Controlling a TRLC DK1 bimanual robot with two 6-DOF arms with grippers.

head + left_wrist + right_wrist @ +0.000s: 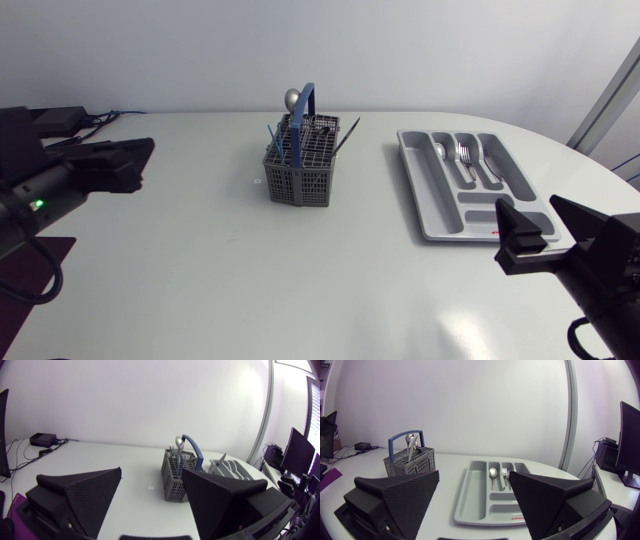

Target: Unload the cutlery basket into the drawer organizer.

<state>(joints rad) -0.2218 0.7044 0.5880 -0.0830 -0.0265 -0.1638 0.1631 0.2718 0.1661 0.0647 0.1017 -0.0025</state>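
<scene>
Left gripper (151, 476), right gripper (474, 476): open.
Cutlery basket (176, 479) ahead of left; drawer organizer (469, 496) ahead of right, red print (517, 520) illegible.

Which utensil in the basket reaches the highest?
The large silver spoon, bowl upward beside the blue handle; the blue pieces and the black one end lower.

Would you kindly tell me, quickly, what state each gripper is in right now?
Left gripper: open, holding nothing.
Right gripper: open, holding nothing.
</scene>
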